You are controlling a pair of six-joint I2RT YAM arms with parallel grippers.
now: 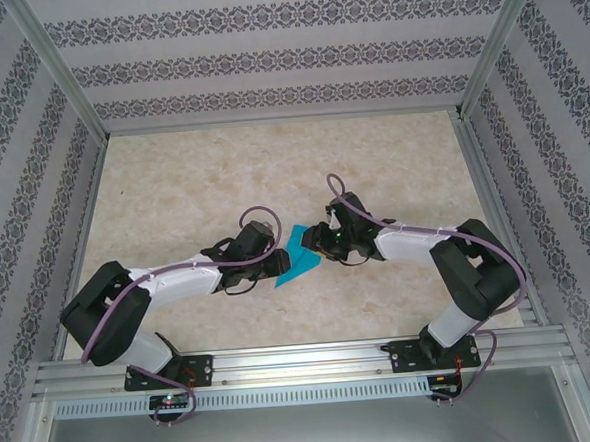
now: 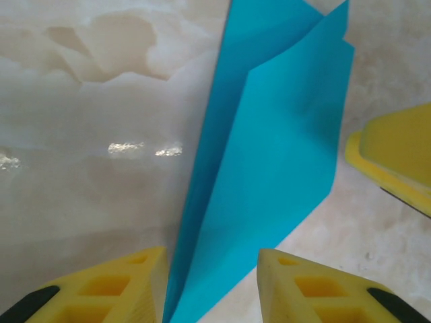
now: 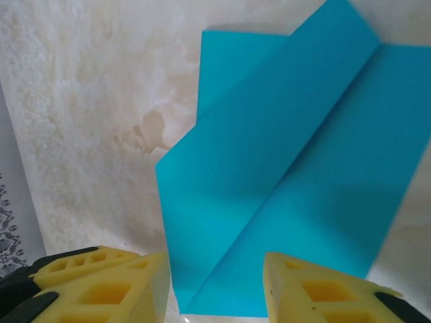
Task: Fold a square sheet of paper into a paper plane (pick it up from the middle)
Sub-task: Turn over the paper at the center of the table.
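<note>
Left arm point(image 1: 169, 284), right arm point(image 1: 426, 241) reaching inward from near bench point(image 1: 172, 178) edge, meeting at folded teal sheet point(image 1: 297, 253) lying mid-bench.
Left wrist: left jaws standing apart, sheet's narrow end lying between.
Right wrist: right jaws standing apart, sheet edge lying between.

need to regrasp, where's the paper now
In the top view the paper sits at the table's middle, between the left gripper and the right gripper.
</note>
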